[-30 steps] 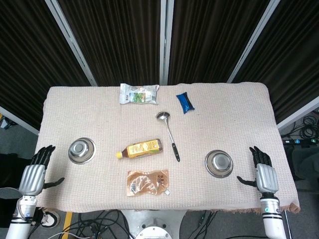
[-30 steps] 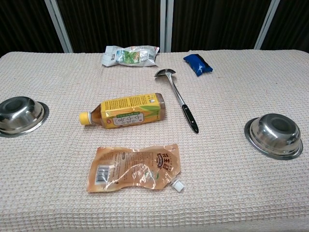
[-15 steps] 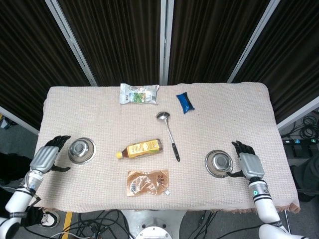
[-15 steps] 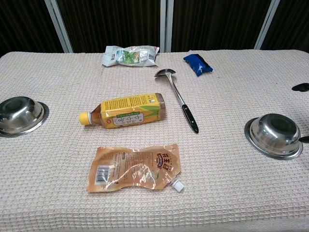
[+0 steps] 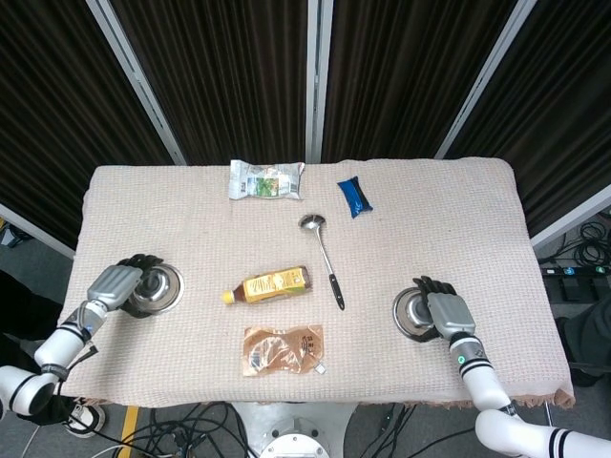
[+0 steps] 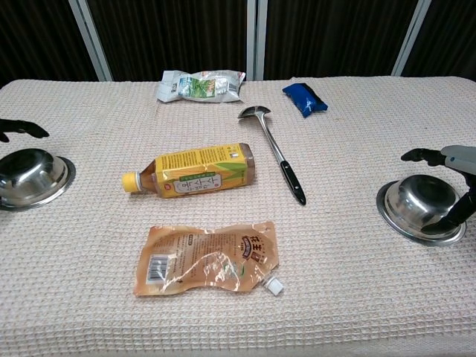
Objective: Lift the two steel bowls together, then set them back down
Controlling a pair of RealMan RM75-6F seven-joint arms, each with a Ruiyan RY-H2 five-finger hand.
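Head view: high, looking steeply down, whole table (image 5: pixel 458 219). Chest view: low, near front edge, seemingly facing curtains. Both share tabletop.

A matt, coarse waffle-weave beige cloth (image 6: pixel 357 245) covers the bench. The two round steel bowls (image 6: pixel 30 177) (image 6: pixel 424 207) shine, polished. The long metal ladle (image 6: pixel 272 151) is glossy with a black handle. The tan plastic pouch (image 6: pixel 206 258) looks crinkled and shiny.
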